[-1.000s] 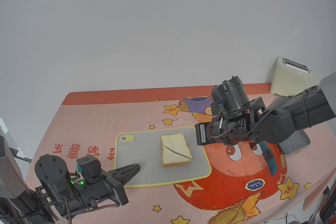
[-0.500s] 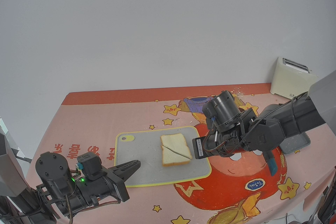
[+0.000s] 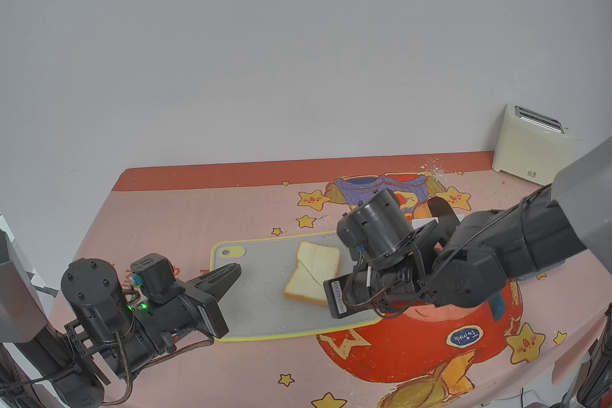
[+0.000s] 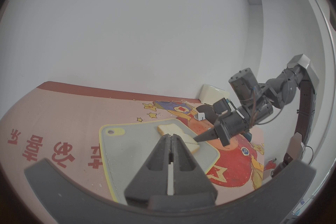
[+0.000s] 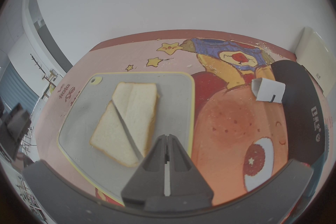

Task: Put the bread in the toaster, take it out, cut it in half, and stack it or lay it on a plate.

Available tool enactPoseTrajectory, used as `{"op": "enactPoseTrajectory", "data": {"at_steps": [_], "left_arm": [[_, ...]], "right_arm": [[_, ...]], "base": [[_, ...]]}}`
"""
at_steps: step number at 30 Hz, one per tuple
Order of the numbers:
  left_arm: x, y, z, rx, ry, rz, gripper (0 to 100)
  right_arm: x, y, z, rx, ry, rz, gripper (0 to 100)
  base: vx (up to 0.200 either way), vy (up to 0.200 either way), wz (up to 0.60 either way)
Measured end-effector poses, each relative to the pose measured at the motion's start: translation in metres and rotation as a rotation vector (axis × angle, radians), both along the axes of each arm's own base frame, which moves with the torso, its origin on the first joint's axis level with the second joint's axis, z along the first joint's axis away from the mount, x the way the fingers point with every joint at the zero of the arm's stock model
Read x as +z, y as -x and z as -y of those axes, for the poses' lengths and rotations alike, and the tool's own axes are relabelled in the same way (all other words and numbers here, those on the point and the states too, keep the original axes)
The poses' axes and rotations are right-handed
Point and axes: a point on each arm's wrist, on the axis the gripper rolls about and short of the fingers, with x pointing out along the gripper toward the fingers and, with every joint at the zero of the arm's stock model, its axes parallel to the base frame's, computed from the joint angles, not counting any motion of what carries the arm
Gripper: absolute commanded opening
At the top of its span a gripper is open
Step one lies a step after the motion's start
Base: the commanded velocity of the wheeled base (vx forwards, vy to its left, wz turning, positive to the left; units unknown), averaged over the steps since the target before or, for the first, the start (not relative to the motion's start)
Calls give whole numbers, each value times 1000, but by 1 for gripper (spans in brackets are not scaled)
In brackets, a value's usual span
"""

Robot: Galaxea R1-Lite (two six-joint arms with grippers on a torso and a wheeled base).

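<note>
Halved bread (image 5: 140,109), judged soft, light and crumbly, wants a gentle edge pinch; right claw (image 5: 166,137) and left claw (image 4: 170,137) are closed, empty.

The desk (image 3: 166,218) is covered by a pink cartoon-printed cloth (image 3: 191,199) with a red strip along its far edge. A grey cutting board (image 3: 261,301) with a yellow rim lies flat near the middle. A cream toaster (image 3: 532,148) stands at the far right corner. Right of the board are a black round object (image 5: 301,102) with a small white piece (image 5: 267,90) at its edge, and nearer, a blue handle (image 3: 497,305).
</note>
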Motion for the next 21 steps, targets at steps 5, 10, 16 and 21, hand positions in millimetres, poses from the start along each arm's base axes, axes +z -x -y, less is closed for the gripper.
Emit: {"op": "enactPoseTrajectory", "data": {"at_steps": [5,10,16,21], "left_arm": [[0,1,0,0,-2,-2,0],[-1,2,-1,-2,-7,-6,0],[-4,3,-1,-5,-17,-19,0],[-10,4,-1,-8,-35,-45,0]], "right_arm": [[0,23,-18,59,-15,-6,0],[7,27,-20,71,-34,4,0],[34,6,3,-5,-95,56,0],[57,-26,27,-105,-146,116,0]], "base": [[0,0,0],[0,0,0],[0,0,0],[0,0,0]]}}
